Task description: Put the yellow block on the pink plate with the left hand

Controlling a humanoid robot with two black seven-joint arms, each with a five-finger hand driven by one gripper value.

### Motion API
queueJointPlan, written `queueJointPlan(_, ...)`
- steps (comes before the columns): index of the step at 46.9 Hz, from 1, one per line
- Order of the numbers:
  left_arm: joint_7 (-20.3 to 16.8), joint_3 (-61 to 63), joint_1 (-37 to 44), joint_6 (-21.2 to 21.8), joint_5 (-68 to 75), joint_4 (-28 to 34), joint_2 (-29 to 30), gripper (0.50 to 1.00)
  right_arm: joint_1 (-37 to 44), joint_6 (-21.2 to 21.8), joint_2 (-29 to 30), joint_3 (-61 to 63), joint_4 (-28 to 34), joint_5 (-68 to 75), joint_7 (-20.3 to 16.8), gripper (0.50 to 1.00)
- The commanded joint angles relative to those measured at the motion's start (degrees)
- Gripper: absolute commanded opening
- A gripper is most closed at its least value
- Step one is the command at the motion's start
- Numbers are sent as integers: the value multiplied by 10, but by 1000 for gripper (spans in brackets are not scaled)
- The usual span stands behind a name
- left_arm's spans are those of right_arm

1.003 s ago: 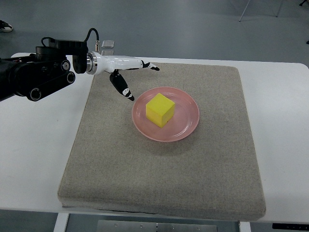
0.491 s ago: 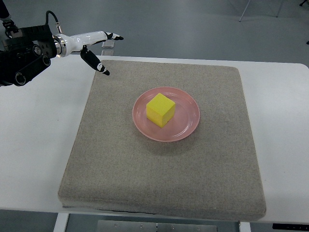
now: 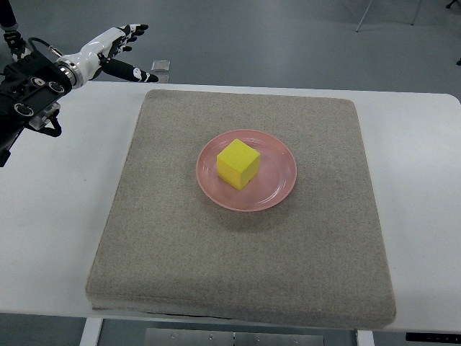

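White table (image 3: 57,216) carries grey fabric mat (image 3: 180,245) — covers most of top. Pink plate (image 3: 277,191) sits mid-mat — yellow block (image 3: 238,163) on it.

Left hand (image 3: 108,52) at upper left, raised, holding nothing. Fingers (image 3: 132,29) spread, thumb jutting right. Black forearm enters from left edge.

lab | white table (image 3: 57,216) | grey mat (image 3: 180,245) | bare grey floor (image 3: 288,43)
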Motion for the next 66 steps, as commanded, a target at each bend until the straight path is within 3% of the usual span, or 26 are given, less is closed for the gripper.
queueJointPlan(1, 41, 0, 2, 0, -68, 16, -5, 992, 0, 0, 0, 0, 0, 0, 0, 924)
queueJointPlan(6, 74, -1, 4, 0, -137, 27, -6, 992, 0, 0, 0, 0, 0, 0, 0, 924)
queueJointPlan(18, 85, -39, 6, -1, -270, 29, -6, 992, 0, 0, 0, 0, 0, 0, 0, 924)
queueJointPlan(30, 88, -162, 24, -24, -281, 45, -7, 992, -1, 0, 0, 0, 0, 0, 0, 924)
queueJointPlan(37, 153, -201, 26, -11, -285, 51, -8, 992, -1, 0, 0, 0, 0, -1, 0, 924)
queueJointPlan(43, 162, -222, 34, -10, -302, 49, -17, 990, 0, 1, 0, 0, 0, 0, 0, 924)
queueJointPlan(48, 161, -246, 39, -24, -326, 42, -23, 992, 0, 0, 0, 0, 0, 0, 0, 924)
queueJointPlan(66, 155, -363, 60, -136, -346, 42, -86, 992, -1, 0, 0, 0, 0, 0, 0, 924)
